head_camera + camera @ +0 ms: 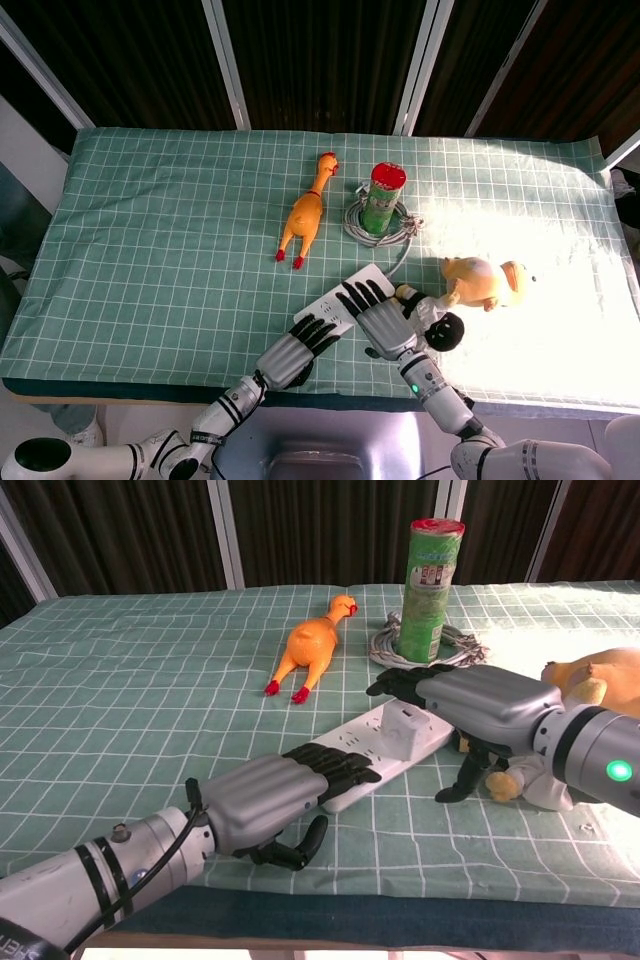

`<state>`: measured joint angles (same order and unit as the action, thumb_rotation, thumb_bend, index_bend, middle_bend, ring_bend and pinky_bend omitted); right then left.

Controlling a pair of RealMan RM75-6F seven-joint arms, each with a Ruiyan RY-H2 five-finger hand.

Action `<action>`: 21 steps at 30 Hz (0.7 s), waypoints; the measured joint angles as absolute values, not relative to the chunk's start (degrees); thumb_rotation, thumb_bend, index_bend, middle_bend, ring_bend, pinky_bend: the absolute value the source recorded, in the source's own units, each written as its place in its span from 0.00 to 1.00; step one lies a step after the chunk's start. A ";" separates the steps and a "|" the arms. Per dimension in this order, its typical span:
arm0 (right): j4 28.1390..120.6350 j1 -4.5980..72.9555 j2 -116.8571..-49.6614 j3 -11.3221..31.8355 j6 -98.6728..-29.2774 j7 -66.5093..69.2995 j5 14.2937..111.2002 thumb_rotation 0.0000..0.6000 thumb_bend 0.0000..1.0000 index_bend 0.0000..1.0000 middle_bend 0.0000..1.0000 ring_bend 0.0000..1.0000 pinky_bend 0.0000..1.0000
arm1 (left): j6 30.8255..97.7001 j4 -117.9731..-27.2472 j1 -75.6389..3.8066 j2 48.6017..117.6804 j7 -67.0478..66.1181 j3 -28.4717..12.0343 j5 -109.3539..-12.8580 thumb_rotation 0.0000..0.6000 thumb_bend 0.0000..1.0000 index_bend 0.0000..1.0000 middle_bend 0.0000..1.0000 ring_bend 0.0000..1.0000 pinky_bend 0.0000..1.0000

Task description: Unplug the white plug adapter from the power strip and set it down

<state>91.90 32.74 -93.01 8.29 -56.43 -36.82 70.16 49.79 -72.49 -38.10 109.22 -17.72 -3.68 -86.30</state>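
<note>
The white power strip [352,758] lies slantwise near the table's front edge, with the white plug adapter [405,731] standing in its far end. My left hand [268,795] lies flat, its fingers resting on the strip's near end. My right hand [480,702] reaches in from the right, fingers stretched just over the adapter's top and thumb hanging down beside the strip; it holds nothing. In the head view the left hand [298,350] and right hand [380,315] cover most of the strip [335,302] and hide the adapter.
A yellow rubber chicken [315,645] lies behind the strip. A green can [432,575] stands inside the coiled grey cable [458,645]. A plush toy [590,680] and a small doll [440,332] lie right of the strip, beyond my right hand and forearm.
</note>
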 measured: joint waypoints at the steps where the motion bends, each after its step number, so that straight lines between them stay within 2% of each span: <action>1: 91.52 32.96 -93.28 8.27 -56.37 -36.87 69.99 1.00 0.17 0.00 0.00 0.00 0.00 | 49.84 -72.52 -38.11 109.19 -17.83 -3.46 -86.22 0.85 0.78 0.00 0.00 0.00 0.04; 8: 88.82 34.70 -95.03 7.85 -56.24 -37.38 70.26 1.00 0.17 0.03 0.02 0.00 0.01 | 50.29 -73.34 -38.13 108.48 -18.78 -2.70 -85.64 0.86 0.78 0.00 0.00 0.00 0.04; 16: 85.05 36.16 -96.73 7.34 -58.83 -37.79 76.06 1.00 0.22 0.22 0.18 0.02 0.13 | 50.76 -74.81 -38.10 106.80 -19.81 -1.45 -85.40 0.86 0.78 0.00 0.00 0.00 0.04; 21: 80.72 37.24 -99.05 6.77 -60.06 -37.70 78.47 1.00 0.24 0.25 0.21 0.04 0.15 | 51.08 -75.48 -37.99 106.08 -20.48 -0.87 -84.99 0.85 0.78 0.00 0.00 0.00 0.04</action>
<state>80.72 37.24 -99.05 6.77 -60.06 -37.70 78.47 51.08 -75.48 -37.99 106.08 -20.48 -0.87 -84.99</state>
